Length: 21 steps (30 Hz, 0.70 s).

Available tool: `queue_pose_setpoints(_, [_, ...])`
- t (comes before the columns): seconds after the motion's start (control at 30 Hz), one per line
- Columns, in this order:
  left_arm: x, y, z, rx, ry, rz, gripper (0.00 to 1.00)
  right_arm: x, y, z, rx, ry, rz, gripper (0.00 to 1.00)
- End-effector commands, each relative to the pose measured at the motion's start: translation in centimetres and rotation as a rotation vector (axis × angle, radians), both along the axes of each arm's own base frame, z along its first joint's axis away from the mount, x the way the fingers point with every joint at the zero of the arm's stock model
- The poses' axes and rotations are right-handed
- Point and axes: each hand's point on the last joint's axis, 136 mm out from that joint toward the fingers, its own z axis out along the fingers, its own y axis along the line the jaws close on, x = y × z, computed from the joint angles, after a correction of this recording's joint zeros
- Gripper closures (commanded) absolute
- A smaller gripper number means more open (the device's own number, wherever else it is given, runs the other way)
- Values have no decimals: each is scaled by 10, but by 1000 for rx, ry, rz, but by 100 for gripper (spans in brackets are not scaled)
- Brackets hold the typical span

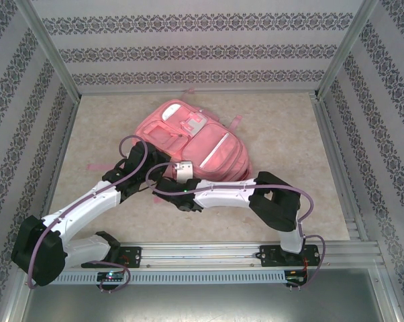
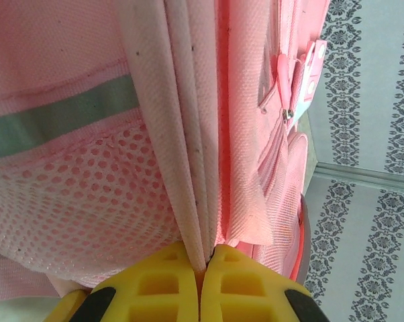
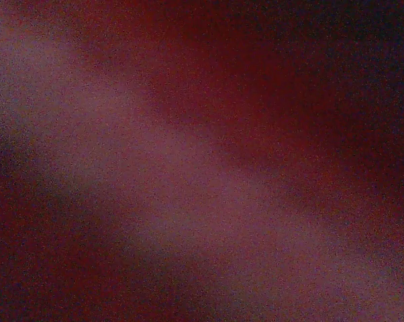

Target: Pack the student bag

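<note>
Yellow fingers (image 2: 155, 288) of the left tool (image 2: 203, 265) are pinched tight on a fold of the bag (image 1: 188, 137), right along a pale piped seam, so that one's closed and gripping fabric. Beside the seam the left wrist view has a mesh pocket (image 2: 74, 201) with a greyish reflective strip (image 2: 54, 127) above it, and a pink zip pull (image 2: 282, 67) further up.

From above, the bag lies flat around the middle of the surface (image 1: 289, 134), front pockets facing up, its near edge right where both arms meet it. It's a beige, mottled surface, boxed in by walls (image 1: 188, 47) with bands of dark floral pattern, metal frame posts (image 1: 47, 50) in the corners, and a slotted rail (image 1: 209, 255) along the near edge where the arm bases are bolted.

Now the murky bits. The right tool (image 1: 184, 168) sits at the bag's near edge, and from the top I honestly can't tell if it's open or closed, or whether it has hold of anything. Its own camera is no help: just dark red and purplish blur, nothing you could call a shape. There are also a couple of pink strips poking out around the bag, and I can't say whether they're straps or something else.
</note>
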Motion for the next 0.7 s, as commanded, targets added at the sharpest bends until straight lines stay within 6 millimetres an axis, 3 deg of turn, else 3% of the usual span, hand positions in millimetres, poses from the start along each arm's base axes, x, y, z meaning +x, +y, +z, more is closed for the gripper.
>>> queue_pose_setpoints(0.0, [16,-11,57,-95,-174,12,100,16,-7,16,42,-83,-14,92])
queue_pose_setpoints(0.13, [17,-7,57,-57,-182,11,100,11,-19,17,91,-78,22,100])
queue_pose_setpoints(0.37, [17,3,46,-20,-172,22,100,1,-39,17,152,-90,106,100])
queue_pose_setpoints(0.67, [14,-2,39,-34,-158,-6,100,-7,-54,17,213,-145,268,100])
